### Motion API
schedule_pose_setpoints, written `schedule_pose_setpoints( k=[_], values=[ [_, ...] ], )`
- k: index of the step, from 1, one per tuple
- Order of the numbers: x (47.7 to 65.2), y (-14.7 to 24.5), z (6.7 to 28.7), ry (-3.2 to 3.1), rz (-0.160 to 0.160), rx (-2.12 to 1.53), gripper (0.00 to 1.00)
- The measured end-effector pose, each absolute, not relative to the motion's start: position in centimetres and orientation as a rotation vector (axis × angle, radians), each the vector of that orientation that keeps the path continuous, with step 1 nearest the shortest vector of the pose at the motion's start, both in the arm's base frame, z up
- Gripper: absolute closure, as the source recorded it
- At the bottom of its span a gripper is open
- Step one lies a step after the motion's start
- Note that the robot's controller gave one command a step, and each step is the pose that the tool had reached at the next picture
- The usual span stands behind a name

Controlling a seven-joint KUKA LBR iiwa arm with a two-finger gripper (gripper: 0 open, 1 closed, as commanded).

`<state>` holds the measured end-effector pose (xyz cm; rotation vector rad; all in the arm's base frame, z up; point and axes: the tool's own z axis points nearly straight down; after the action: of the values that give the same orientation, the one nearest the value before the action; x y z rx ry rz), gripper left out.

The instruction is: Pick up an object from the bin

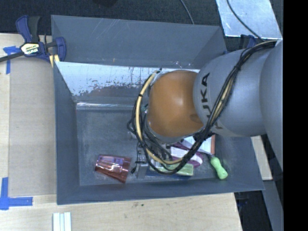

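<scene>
1. The gripper (140, 166) hangs over the middle-right of the bin (67, 129), above a heap of packets and away from a red see-through cup (113, 167). Under the orange cover (171, 102), it cannot be told whether it is spread or closed.
2. A clean pick likely means centring on that cup, clear of the packet heap (190, 153).

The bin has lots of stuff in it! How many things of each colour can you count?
Red see-through cup, lying front left: 1
Green stick-shaped thing, front right: 1
Pink-and-white pack, in a heap partly hidden under the arm: at least 1
Total: at least 3; the heap cannot be counted fully.
</scene>
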<state>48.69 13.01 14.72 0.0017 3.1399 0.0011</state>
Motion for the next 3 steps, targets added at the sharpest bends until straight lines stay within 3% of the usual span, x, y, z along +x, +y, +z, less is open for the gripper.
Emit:
schedule_pose_setpoints(
  k=[1, 2, 3],
  values=[
    [48.5, 17.2, 7.0, 3.14, 0.003, -0.027, 0.0],
    [48.8, 17.8, 11.2, 3.126, 0.005, 0.139, 0.0],
    [48.7, 20.6, 10.0, 3.135, 0.004, 0.113, 0.0]
  ],
)
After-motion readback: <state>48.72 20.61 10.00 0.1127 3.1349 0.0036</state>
